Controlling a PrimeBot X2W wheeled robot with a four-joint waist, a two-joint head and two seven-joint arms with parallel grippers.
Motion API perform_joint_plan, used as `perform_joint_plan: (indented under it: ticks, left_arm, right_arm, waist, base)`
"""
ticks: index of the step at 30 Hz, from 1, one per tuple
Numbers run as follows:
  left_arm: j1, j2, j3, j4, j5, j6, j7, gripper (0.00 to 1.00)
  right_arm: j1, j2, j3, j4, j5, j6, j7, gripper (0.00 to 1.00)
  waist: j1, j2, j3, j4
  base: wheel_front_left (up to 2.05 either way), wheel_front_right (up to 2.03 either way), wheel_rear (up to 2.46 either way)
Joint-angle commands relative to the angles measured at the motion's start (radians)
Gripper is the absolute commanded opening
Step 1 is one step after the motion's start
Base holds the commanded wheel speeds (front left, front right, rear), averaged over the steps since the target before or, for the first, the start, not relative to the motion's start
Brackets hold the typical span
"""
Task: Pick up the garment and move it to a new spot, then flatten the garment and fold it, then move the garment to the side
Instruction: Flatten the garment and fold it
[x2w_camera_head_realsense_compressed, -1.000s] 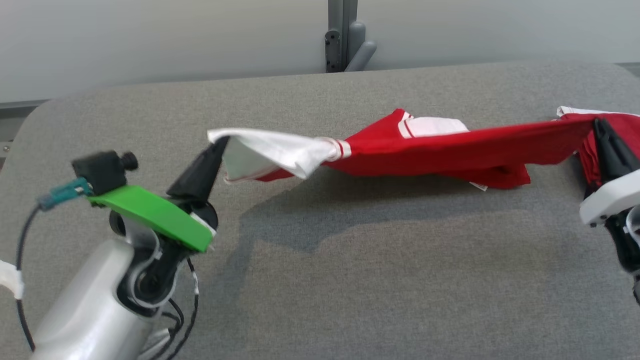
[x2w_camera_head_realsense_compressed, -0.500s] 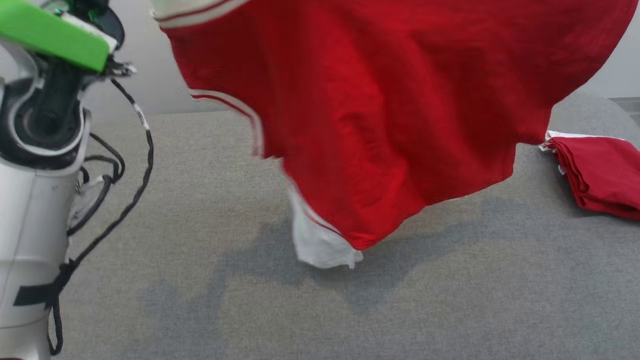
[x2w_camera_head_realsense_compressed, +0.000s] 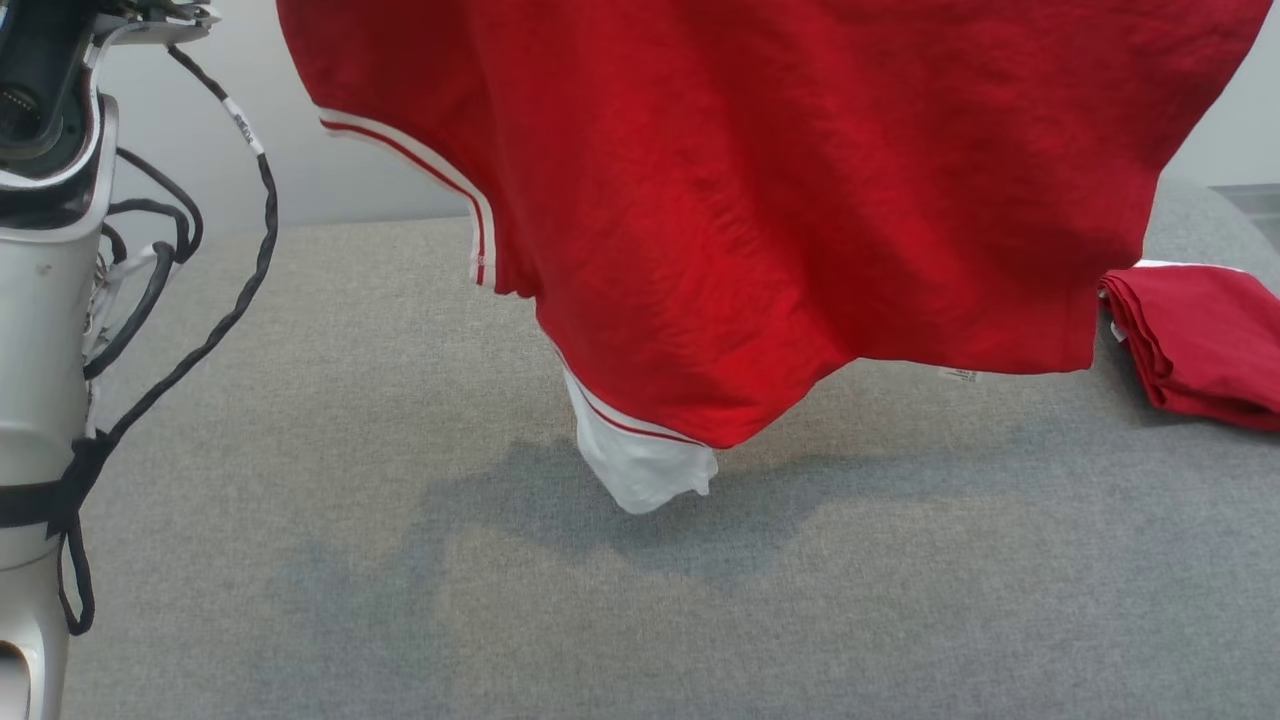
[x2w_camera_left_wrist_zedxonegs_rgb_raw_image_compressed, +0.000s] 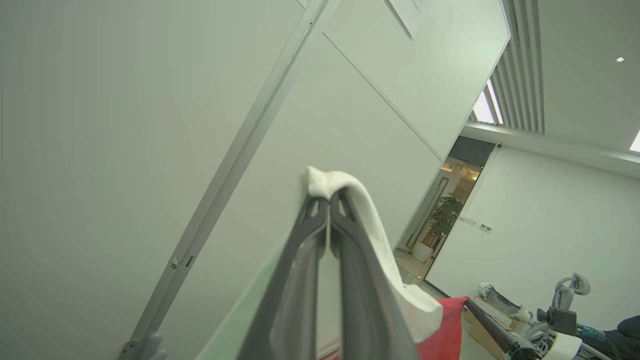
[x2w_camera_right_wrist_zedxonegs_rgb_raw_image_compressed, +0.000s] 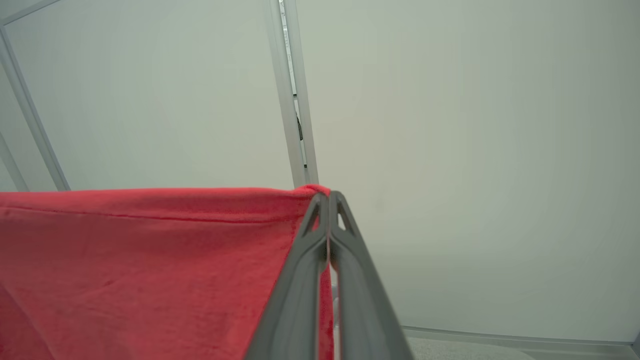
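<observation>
The garment (x2w_camera_head_realsense_compressed: 780, 210) is a red shirt with white, red-striped sleeves, hanging spread in the air above the grey table (x2w_camera_head_realsense_compressed: 400, 600). Its lowest white sleeve (x2w_camera_head_realsense_compressed: 640, 470) dangles just above the cloth surface. In the left wrist view my left gripper (x2w_camera_left_wrist_zedxonegs_rgb_raw_image_compressed: 328, 200) points upward, shut on a white sleeve edge (x2w_camera_left_wrist_zedxonegs_rgb_raw_image_compressed: 370, 220) of the garment. In the right wrist view my right gripper (x2w_camera_right_wrist_zedxonegs_rgb_raw_image_compressed: 328, 196) is shut on a corner of the red fabric (x2w_camera_right_wrist_zedxonegs_rgb_raw_image_compressed: 150, 260). My left forearm (x2w_camera_head_realsense_compressed: 40, 300) stands upright at the head view's left edge.
A second red cloth (x2w_camera_head_realsense_compressed: 1200, 340), folded, lies at the table's right edge. Black cables (x2w_camera_head_realsense_compressed: 200, 320) hang along my left arm. A pale wall (x2w_camera_head_realsense_compressed: 300, 180) rises behind the table. Open grey surface spreads in front and to the left.
Both arms have lifted the garment from a low stretch over the table to a high hang. In the last half second it rose a little more and swung less.
</observation>
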Motion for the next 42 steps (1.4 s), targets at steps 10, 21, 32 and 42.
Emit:
perform_joint_plan:
  ticks: [10,21,32,42]
  left_arm:
    - [-0.268,-0.022,-0.084,0.209,0.113,0.052,0.064,0.00]
    - [-0.740,-0.038,-0.198,0.541,0.470,-0.062,-0.302,0.00]
    - [-0.748,-0.049,0.045,0.402,0.701,-0.146,-0.442,0.00]
    - [-0.337,-0.066,0.099,0.130,0.651,-0.154,-0.444,0.00]
  right_arm:
    - [-0.302,0.153,0.055,0.259,-0.184,-0.001,0.011,0.00]
    - [-0.739,0.332,-0.059,0.591,-0.596,-0.001,-0.491,0.00]
    - [-0.743,0.415,-0.223,0.556,-0.805,-0.001,-0.596,0.00]
    - [-0.569,0.429,-0.206,0.533,-0.812,-0.001,-0.597,0.00]
  waist:
    - [0.0000,0.0000,0.338,-0.017]
    - [0.0000,0.0000,0.741,-0.076]
    - [0.0000,0.0000,0.915,-0.048]
    - [0.0000,0.0000,0.888,0.016]
  base:
    - [0.00,0.00,0.00]
    - [0.00,0.00,0.00]
    - [0.00,0.00,0.00]
    - [0.00,0.00,0.00]
